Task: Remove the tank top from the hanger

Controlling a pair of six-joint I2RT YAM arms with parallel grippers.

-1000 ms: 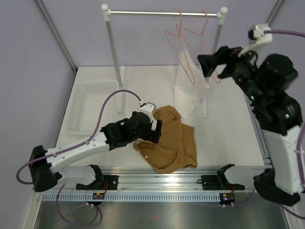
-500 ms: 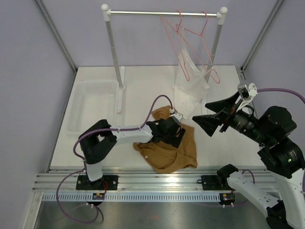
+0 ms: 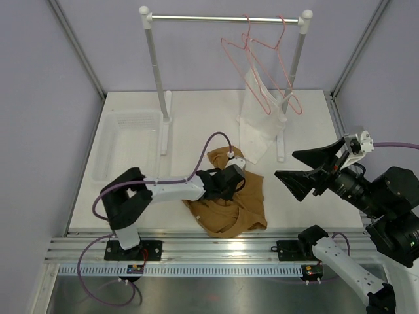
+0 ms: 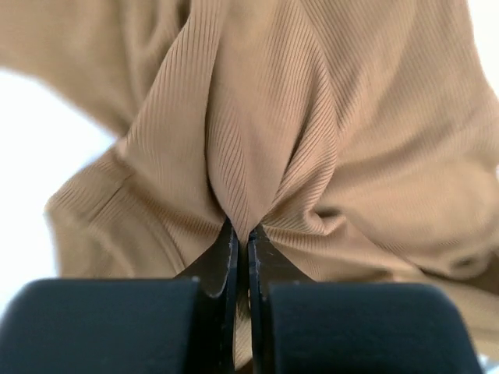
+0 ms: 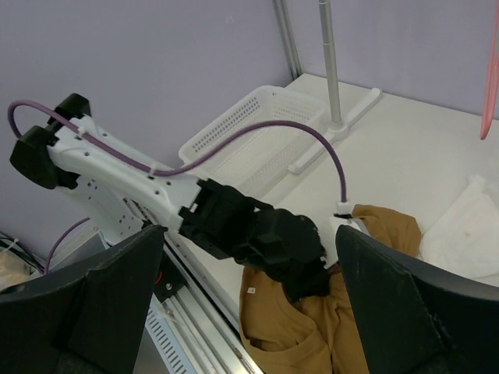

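The caramel-tan tank top [image 3: 243, 212] lies crumpled on the white table, off any hanger. My left gripper [image 3: 234, 186] presses down onto its middle, shut on a pinched ridge of the ribbed fabric [image 4: 257, 117]; the jaws [image 4: 241, 228] meet with cloth between them. Several pink wire hangers [image 3: 258, 65] hang from the rail [image 3: 226, 18] at the back. My right gripper [image 3: 302, 169] hovers above the table's right side, open and empty, pointing left at the tank top [image 5: 312, 327] and the left gripper [image 5: 316, 284].
A white sheer garment [image 3: 258, 124] hangs from one pink hanger by the rack's right post. A white mesh basket [image 3: 124, 147] sits at the left, next to the rack's left post [image 3: 157, 65]. The metal rail [image 3: 216, 245] runs along the near edge.
My left gripper moved right onto the tank top and shut on a fold, bunching the cloth. My right arm dropped from the hangers to well above the table at the right, staying open.
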